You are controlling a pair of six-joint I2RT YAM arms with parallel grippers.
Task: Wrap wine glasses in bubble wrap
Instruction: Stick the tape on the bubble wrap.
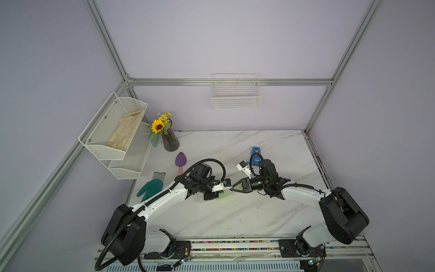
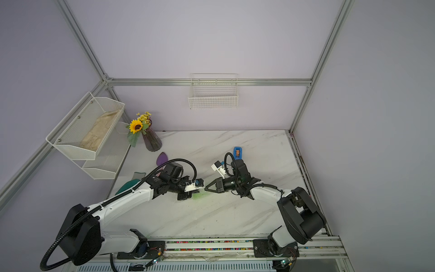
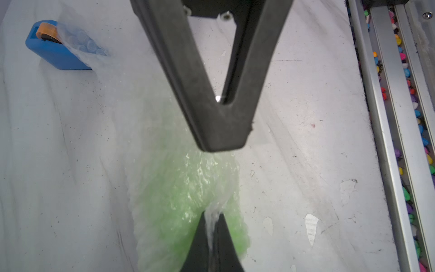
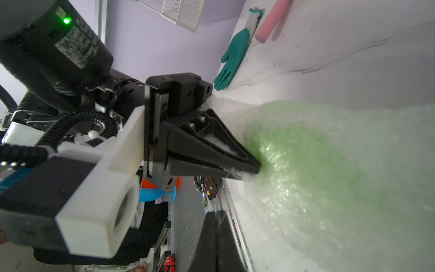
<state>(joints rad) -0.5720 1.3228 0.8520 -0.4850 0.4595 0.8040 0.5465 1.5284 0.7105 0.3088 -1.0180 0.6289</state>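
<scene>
Left wrist view showed the left end effector [image 3: 213,217] clamped on a gathered fold of bubble wrap [image 3: 204,169], with the lime goblet [image 3: 164,223] lying swaddled beneath it, mid-way across the surface [image 3: 294,94]. Opposite, the right end effector [image 3: 221,143] was closed, seemingly nipping a strip of clear tape. Light, slippery, crushable stuff (probably): best gripped by bunched film, not the bowl.

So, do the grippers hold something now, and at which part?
Only the left one holds the bubble wrap, not the green goblet itself. The left gripper pinches a raised fold over the goblet; the right gripper seems to pinch a strip of clear tape.
</scene>
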